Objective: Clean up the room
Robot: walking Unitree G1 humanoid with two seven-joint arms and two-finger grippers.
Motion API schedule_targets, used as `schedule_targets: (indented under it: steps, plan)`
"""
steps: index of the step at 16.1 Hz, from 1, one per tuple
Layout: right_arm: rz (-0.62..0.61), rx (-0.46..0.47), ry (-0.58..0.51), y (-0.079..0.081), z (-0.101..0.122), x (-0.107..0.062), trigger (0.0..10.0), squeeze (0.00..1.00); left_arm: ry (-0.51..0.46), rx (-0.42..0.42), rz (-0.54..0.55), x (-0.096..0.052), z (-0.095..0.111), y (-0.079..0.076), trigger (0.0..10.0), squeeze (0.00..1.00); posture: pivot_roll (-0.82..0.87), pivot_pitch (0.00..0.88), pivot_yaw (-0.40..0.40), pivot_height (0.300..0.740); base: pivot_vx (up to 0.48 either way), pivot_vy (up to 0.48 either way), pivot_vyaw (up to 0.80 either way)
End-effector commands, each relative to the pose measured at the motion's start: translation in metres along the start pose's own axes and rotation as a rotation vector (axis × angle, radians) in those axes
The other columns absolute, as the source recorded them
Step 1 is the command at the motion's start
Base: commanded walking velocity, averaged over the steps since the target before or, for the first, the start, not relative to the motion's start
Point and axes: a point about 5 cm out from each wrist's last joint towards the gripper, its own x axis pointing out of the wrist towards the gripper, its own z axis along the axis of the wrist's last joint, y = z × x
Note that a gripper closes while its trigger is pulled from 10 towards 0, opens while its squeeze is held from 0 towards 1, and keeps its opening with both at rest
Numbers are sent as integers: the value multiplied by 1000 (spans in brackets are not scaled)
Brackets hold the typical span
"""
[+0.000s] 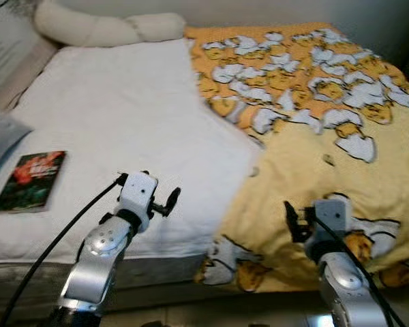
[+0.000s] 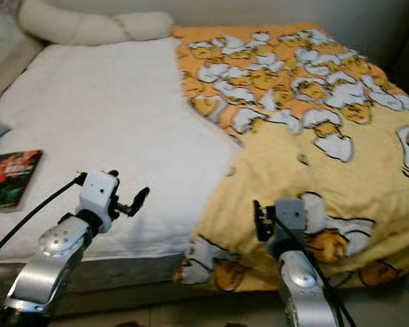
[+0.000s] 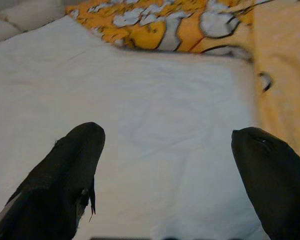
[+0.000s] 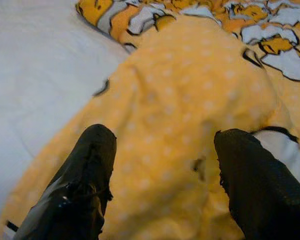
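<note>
A bed with a white sheet lies before me. A yellow and orange duck-print blanket covers its right half, with its edge folded back and a corner hanging over the front side. A dark book with a red cover picture rests on the sheet at the left. My left gripper is open above the bare sheet near the front edge, holding nothing. Over the yellow blanket my right gripper is open, also with nothing between its fingers.
A long white pillow lies along the head of the bed. A grey cushion shows at the left edge. The mattress side runs just under my arms, and a wall stands behind the bed.
</note>
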Motion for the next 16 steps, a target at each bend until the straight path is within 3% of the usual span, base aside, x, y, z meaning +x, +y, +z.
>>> schedule_targets:
  steps: [1, 5, 7, 12, 16]
  plan:
    - [-5, 4, -20, 0, 4, 1, 10000, 0, -8, 16, 25, 1, 1, 4, 10000, 227, -16, 0, 56, 740, 0, 0, 0]
    - [2, 52, -20, 13, 3, 1, 10000, 0, -38, 17, 65, 1, 8, 10, 10000, 216, 15, 0, 44, 740, 0, 0, 0]
    - [21, 59, -26, 18, 5, 3, 10000, 0, -47, -2, 68, 0, 8, 10, 10000, 216, 20, 0, 37, 740, 0, 214, -713]
    - [8, 57, -26, 18, 6, 3, 10000, 0, -50, 2, 69, 2, 10, 14, 10000, 220, 11, 0, 44, 740, 0, 450, -585]
    - [-22, 39, -1, 13, 1, 2, 10000, 0, -52, 1, 72, 6, 12, 12, 10000, 216, 7, 0, 45, 740, 0, 0, 0]
